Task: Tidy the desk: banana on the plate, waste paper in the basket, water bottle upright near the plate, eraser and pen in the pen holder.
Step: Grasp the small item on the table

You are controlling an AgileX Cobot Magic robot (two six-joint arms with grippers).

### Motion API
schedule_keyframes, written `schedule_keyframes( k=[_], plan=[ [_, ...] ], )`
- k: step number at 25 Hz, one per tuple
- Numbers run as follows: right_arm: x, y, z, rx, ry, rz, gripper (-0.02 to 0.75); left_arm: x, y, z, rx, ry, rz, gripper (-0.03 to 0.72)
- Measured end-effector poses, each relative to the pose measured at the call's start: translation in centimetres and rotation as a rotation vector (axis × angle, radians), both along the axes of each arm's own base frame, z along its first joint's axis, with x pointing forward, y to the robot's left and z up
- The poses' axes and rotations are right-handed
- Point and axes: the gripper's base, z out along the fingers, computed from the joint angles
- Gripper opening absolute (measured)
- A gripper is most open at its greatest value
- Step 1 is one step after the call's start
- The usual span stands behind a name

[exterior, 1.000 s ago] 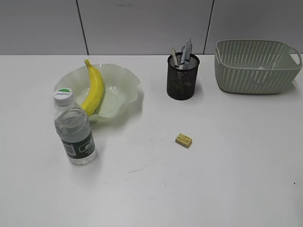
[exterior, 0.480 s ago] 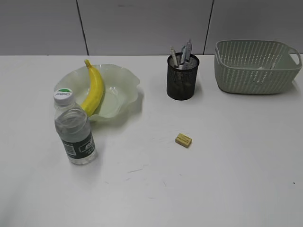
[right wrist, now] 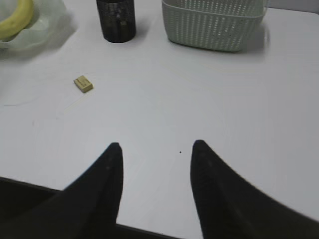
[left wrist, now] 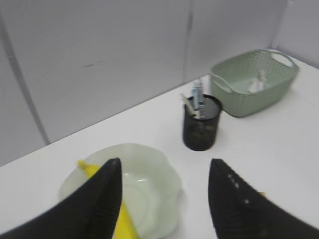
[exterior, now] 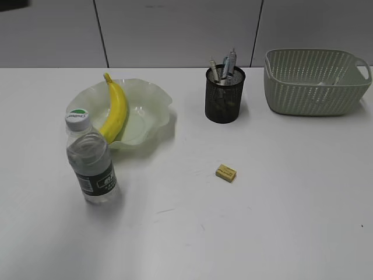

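Note:
The yellow banana lies in the ruffled pale plate. The water bottle stands upright just in front of the plate. The black mesh pen holder holds several pens. A small tan eraser lies on the desk in front of the holder. White waste paper sits inside the green basket. My left gripper is open and empty, high above the plate. My right gripper is open and empty over the desk's near edge, right of the eraser.
The basket stands at the back right by the wall. A dark shape shows at the exterior view's top left corner. The desk's front edge lies just under my right gripper.
A dark shape has come into the top left corner of the exterior view. The objects on the desk have not moved.

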Motion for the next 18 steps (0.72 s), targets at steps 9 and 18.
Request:
schedule_keyframes(
  k=[9,18],
  plan=[
    [-0.1,0.1,0.0,0.003,0.002,-0.076,0.364,7.1,-18.2,-7.1,0.345,0.270,-0.358,0.421],
    [-0.1,0.1,0.0,0.003,0.002,-0.076,0.364,13.0,-26.4,-20.6,0.524,0.628,-0.306,0.515]
  ],
)
